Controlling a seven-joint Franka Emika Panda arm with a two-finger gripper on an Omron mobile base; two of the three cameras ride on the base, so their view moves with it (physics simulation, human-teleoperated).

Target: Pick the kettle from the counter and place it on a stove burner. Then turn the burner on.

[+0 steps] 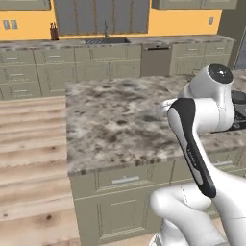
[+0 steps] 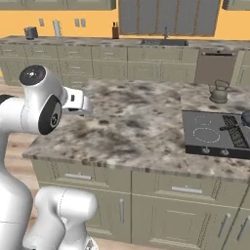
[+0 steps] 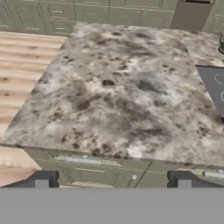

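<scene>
Kettle (image 2: pixel 219 91) sits on the tabletop (image 2: pixel 132 122), far off to the hand's right and ahead of it, just beyond the back edge of the dark cooktop (image 2: pixel 217 134). Nothing touches it. Stove burner (image 2: pixel 207 135), a white ring, is bare, between hand and kettle on the right. A dark pan (image 2: pixel 245 117) seems to sit at the cooktop's far right, cut off by the frame. Knobs (image 2: pixel 215 151) along the cooktop's near edge look untouched. Hand (image 3: pixel 113 180) hangs over the near tabletop edge, fingers (image 3: pixel 42 180) wide apart, holding nothing. Task barely begun: reach, grasp, placing and burner switch all left.
</scene>
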